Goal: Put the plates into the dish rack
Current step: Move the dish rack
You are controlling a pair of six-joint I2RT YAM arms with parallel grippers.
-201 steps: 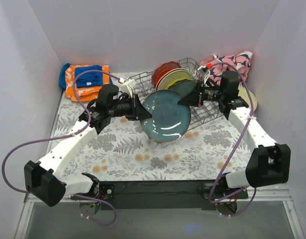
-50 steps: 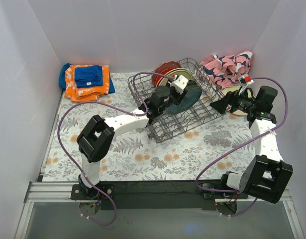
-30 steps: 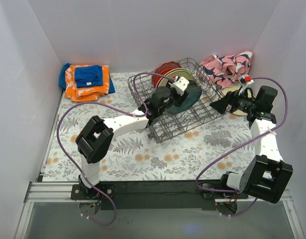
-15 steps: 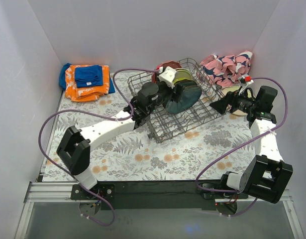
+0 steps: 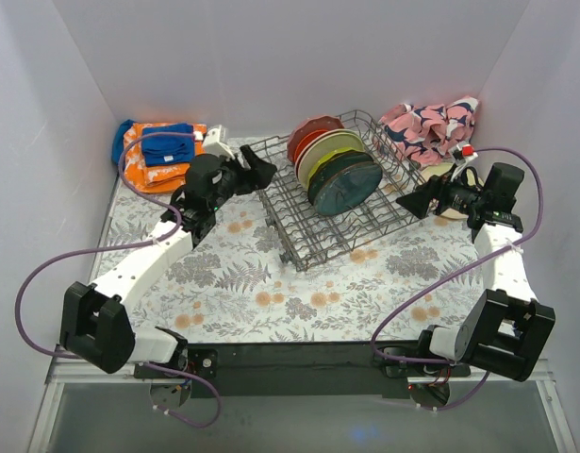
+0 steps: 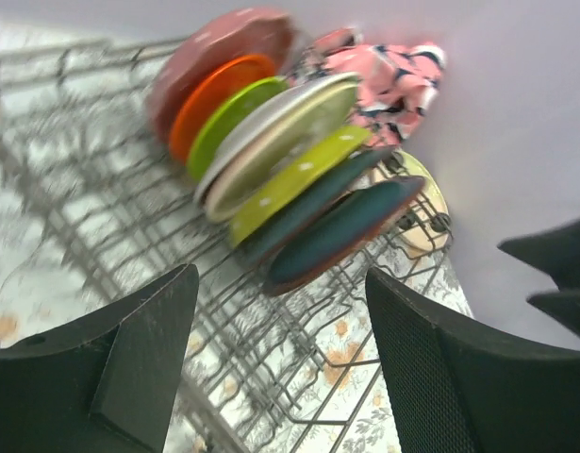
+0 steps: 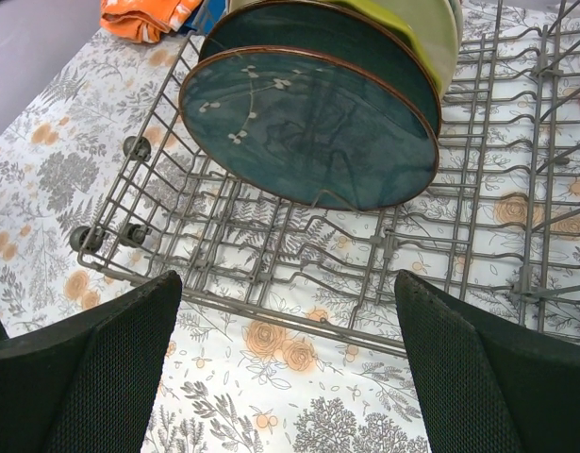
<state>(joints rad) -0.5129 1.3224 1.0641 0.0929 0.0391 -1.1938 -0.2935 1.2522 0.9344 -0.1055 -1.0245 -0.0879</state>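
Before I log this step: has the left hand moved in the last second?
Yes. The left hand drew back leftward, from over the dish rack toward the orange cloths.

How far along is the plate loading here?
Mostly done: a row of plates stands in the dish rack, a teal plate in front. Nothing in hand: left gripper and right gripper both open, empty. Left: at least a cream plate lying on the table right of the rack.
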